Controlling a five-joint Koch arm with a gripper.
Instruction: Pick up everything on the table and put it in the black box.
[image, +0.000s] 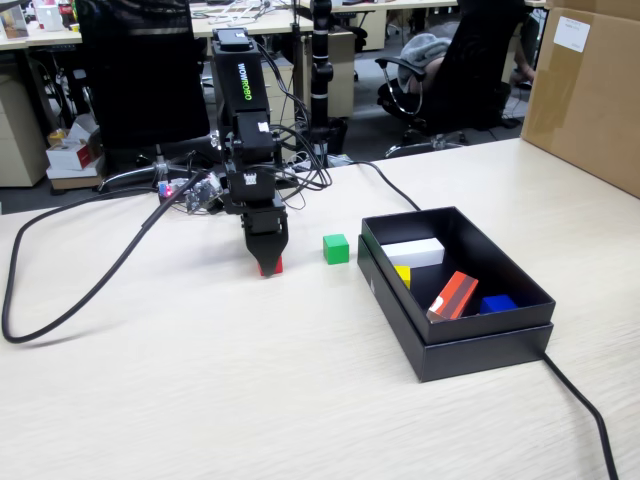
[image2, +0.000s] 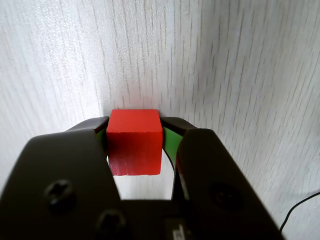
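My gripper (image: 268, 262) points down at the pale wood table (image: 200, 380), left of the black box (image: 470, 352). It is shut on the red cube (image: 271, 266), which sits at or just above the tabletop. In the wrist view the red cube (image2: 135, 142) is pressed between both green-padded jaws of the gripper (image2: 135, 125). The green cube (image: 336, 249) rests on the table between the gripper and the box. The yellow cube (image: 402, 274) lies inside the box near its left wall.
The box also holds a white block (image: 413, 252), an orange-red block (image: 453, 297) and a blue piece (image: 497, 304). A thick black cable (image: 60, 315) curves across the left of the table; another (image: 585, 415) runs off the front right. A brown carton (image: 590, 90) stands at back right.
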